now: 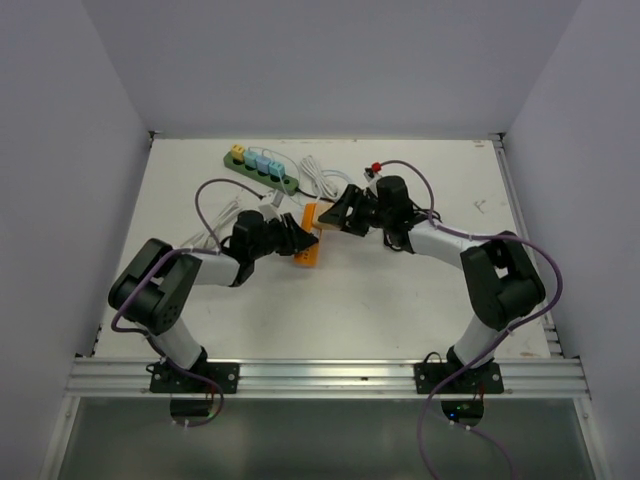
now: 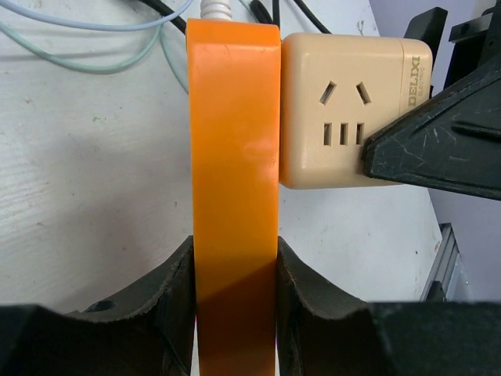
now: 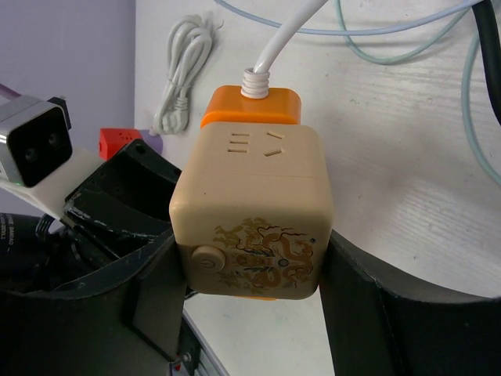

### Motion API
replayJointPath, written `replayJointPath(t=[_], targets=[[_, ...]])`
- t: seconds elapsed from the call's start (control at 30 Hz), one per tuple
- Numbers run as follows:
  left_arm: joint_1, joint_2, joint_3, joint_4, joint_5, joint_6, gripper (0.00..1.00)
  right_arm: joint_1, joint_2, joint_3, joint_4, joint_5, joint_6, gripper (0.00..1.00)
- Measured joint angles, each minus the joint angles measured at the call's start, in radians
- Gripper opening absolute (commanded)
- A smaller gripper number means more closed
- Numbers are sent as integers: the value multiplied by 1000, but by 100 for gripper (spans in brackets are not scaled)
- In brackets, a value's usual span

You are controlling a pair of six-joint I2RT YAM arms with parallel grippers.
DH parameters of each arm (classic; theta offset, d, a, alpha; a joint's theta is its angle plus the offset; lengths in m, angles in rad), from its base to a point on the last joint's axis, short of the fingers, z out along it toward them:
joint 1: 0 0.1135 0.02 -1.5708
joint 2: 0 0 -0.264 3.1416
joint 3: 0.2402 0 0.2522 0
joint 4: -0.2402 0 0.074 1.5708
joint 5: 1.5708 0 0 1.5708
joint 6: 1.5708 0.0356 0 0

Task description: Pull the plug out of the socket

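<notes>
The dark-green power strip socket (image 1: 262, 172) lies at the back of the table with several coloured plugs (image 1: 258, 160) in it; neither gripper is near it. My left gripper (image 1: 298, 240) (image 2: 235, 258) is shut on the shorter orange strip (image 2: 235, 141), which stands on edge. A cream cube adapter plug (image 2: 344, 102) (image 3: 250, 196) is seated against the orange strip (image 3: 250, 106). My right gripper (image 1: 335, 215) (image 3: 250, 251) is shut on this cube, one finger (image 2: 438, 149) on each side.
A coiled white cord (image 1: 320, 178) (image 3: 184, 63) lies behind the grippers. Thin pale cables (image 2: 78, 23) trail over the table by the orange strip. Walls close the left, back and right sides.
</notes>
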Motion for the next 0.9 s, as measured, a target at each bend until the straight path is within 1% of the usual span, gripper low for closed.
replayJointPath(t=[0.17, 0.3, 0.43, 0.57, 0.7, 0.9], targets=[[15, 0, 10, -6, 21, 34, 0, 0, 0, 4, 6, -5, -5, 7], [-20, -2, 67, -112, -56, 96, 0, 13, 0, 56, -81, 56, -50, 8], [-49, -3, 136, -224, -148, 108, 0, 27, 0, 115, -161, 130, -100, 7], [-55, 6, 163, -259, -169, 108, 0, 34, 0, 136, -190, 168, -126, 9], [-40, 10, 128, -201, -109, 92, 0, 34, 0, 127, -187, 151, -130, 9], [25, 77, 64, -22, 87, 23, 0, 1, 0, 46, -91, 58, -87, 10]])
